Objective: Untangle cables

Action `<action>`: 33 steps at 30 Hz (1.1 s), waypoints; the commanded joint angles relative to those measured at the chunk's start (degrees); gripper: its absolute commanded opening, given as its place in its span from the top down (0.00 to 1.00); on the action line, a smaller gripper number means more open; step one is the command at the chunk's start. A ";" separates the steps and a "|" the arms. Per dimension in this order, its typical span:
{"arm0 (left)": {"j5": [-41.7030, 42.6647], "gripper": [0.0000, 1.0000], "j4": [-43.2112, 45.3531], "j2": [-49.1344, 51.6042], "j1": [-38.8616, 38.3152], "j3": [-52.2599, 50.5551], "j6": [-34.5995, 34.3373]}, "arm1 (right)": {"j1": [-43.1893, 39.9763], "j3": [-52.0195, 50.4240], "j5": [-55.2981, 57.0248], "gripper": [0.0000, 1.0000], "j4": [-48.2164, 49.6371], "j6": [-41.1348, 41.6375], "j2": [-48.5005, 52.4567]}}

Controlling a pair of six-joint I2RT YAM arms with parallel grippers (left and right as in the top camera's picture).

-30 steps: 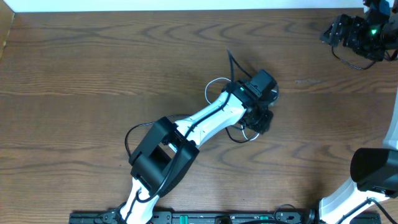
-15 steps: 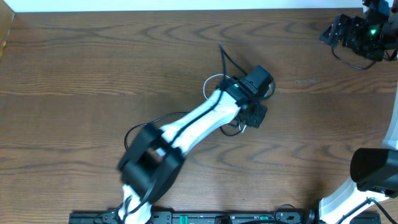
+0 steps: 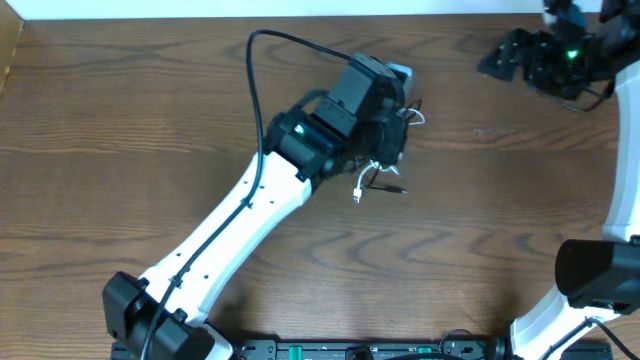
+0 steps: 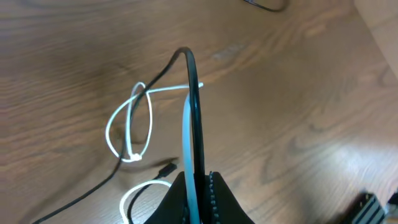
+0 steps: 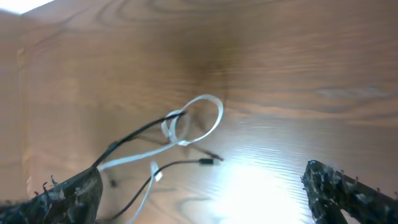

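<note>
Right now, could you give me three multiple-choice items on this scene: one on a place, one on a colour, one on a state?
1. Where over the table is the right claw?
A. the middle
B. the near left
C. the far right

2. Which cords run into the left claw?
A. black only
B. one black, one white
C. white only

3. The left claw is:
A. shut on both cords
B. wide open
C. out of view

Answers:
1 C, the overhead view shows it by the far right edge.
2 B, the black cable and the white cable both enter it.
3 A, both are pinched in it.
</note>
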 commanded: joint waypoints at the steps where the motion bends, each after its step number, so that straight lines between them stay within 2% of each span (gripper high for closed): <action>1: 3.67 0.92 0.55 0.17 2.54 0.35 -1.16 | 2.75 -0.31 -6.36 0.01 -0.15 -2.86 -0.37; 8: 9.86 0.92 1.95 0.17 5.49 0.35 -1.20 | 8.57 -3.82 -8.61 0.01 2.45 -3.80 -0.26; 12: 12.66 0.92 3.15 0.17 6.67 0.35 -4.15 | 10.88 -9.16 -8.57 0.01 7.02 -3.80 -0.26; 15: 16.98 0.92 4.76 0.17 8.37 0.35 -7.28 | 11.43 -15.74 -8.59 0.06 13.33 -2.71 -0.26; 20: 26.01 0.92 8.63 0.17 11.08 0.35 -12.13 | 11.61 -22.67 -9.01 0.24 21.29 -2.75 -0.26; 26: 29.46 0.92 9.35 0.17 11.69 0.35 -13.60 | 11.72 -26.36 -13.09 0.23 28.92 0.35 -0.26; 31: 29.88 0.92 9.97 0.17 12.09 0.35 -16.00 | 12.15 -26.93 -13.55 0.22 32.06 0.24 -0.26; 33: 32.46 0.93 11.91 0.17 12.52 0.35 -16.96 | 12.44 -26.99 -13.51 0.23 33.53 0.24 -0.26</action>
